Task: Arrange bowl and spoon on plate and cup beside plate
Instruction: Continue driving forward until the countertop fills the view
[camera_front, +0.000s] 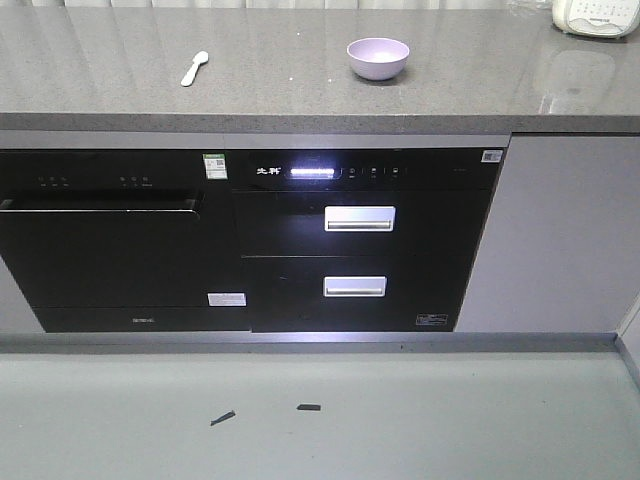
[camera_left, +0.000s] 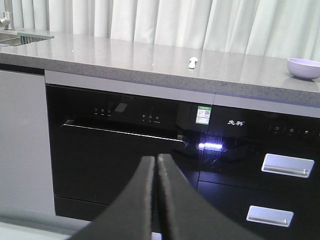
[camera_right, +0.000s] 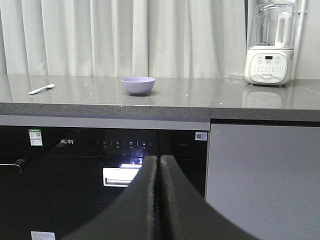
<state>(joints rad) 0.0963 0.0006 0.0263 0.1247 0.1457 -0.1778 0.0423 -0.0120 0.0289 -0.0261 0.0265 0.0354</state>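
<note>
Left gripper (camera_left: 156, 161) and right gripper (camera_right: 159, 160): jaws pressed together, nothing held, both low before the black appliance fronts (camera_front: 240, 240). On the grey countertop (camera_front: 300, 100) above, the spoon (camera_front: 194, 68) lies flat at left, long axis diagonal, head pointing far-right, handle near-left. Bowl (camera_front: 378, 58) stands upright, well apart to its right, its interior showing only plain lavender surface.

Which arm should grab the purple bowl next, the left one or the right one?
Probably the right. The bowl sits almost straight ahead of the right gripper in its wrist view; from the left gripper it lies far off to the right, with the spoon nearer the middle. Both are shut.
</note>
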